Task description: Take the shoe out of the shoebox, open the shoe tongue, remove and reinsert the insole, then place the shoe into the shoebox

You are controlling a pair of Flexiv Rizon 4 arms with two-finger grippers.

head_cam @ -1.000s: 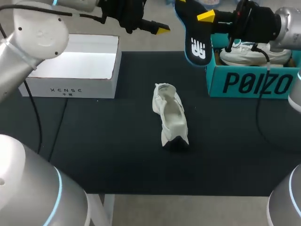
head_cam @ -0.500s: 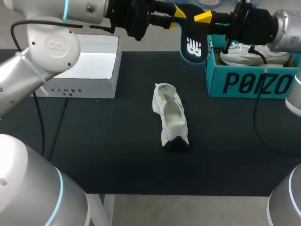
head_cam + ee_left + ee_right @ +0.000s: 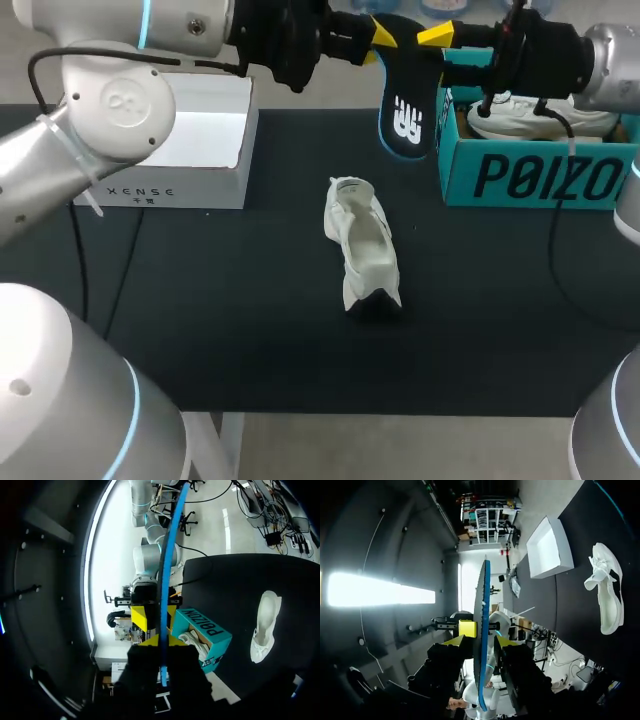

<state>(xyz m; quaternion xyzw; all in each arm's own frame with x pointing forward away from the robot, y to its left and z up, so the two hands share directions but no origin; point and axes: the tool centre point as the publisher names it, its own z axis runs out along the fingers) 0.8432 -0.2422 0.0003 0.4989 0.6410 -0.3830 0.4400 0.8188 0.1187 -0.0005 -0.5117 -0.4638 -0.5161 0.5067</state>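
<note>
The insole is hanging at 12 o'clock over the table, with the right gripper open around it and the left gripper pinching its top. The shoe is lying at centre. The teal box at 2 o'clock is holding a second shoe, and the white box is sitting open at 10 o'clock

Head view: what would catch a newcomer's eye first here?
The black, blue-edged insole hangs in the air over the table's far edge, gripped at its top by the left jaws, with the right jaws open around it. Nearer the camera, a white shoe lies alone mid-table. A teal shoebox at far right holds a second shoe.
</note>
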